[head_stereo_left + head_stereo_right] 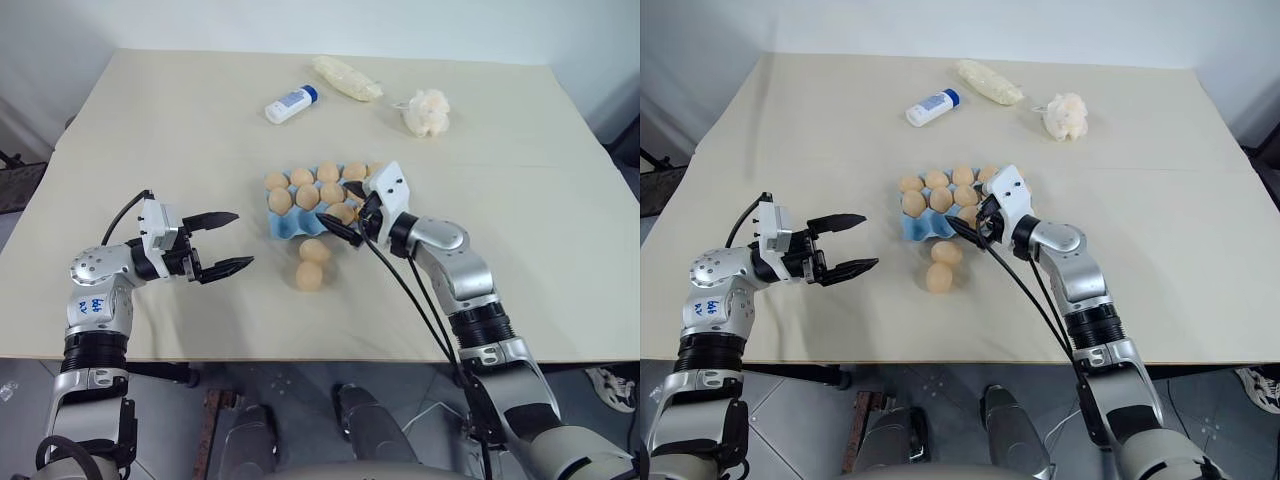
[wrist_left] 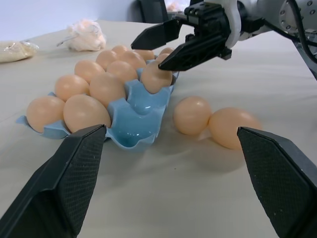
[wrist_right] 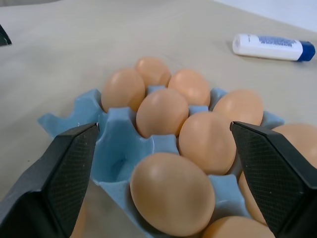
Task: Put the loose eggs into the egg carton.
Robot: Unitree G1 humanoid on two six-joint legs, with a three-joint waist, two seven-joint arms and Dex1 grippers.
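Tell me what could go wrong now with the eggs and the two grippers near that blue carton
The right gripper stands open right over the egg at the egg carton edge; pulling back carelessly could nudge that egg out of its cup. Two loose eggs lie touching on the table beside the carton, so gripping one may roll the other away. The open left gripper could cross the right one.

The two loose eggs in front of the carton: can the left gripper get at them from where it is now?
Probably yes. The left gripper is open and points across bare table toward the two loose eggs, with nothing between. The right gripper, open over the egg carton, sits just behind them and could crowd the approach.
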